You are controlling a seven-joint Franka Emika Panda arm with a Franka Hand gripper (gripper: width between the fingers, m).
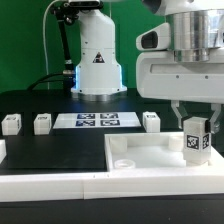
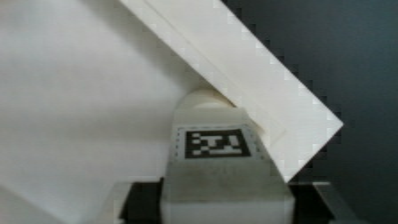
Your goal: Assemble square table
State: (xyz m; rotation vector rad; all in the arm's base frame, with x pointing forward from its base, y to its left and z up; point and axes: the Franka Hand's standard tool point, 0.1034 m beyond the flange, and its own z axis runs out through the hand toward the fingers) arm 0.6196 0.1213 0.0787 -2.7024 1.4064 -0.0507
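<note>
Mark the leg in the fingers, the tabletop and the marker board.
leg (image 1: 196, 141): exterior view, its tagged front face.
tabletop (image 1: 155, 152): exterior view, bare flat top.
marker board (image 1: 97, 121): exterior view, middle of the tags.

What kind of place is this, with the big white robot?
Probably a robot test lab: a robot arm on a black worktop, a marker board of printed tags, and the hand holding a tagged leg post.

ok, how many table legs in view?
4. Far-left leg and second leg on the exterior view's left of the marker board, third leg on its right, fourth leg in the end effector. Others may be out of frame.
</note>
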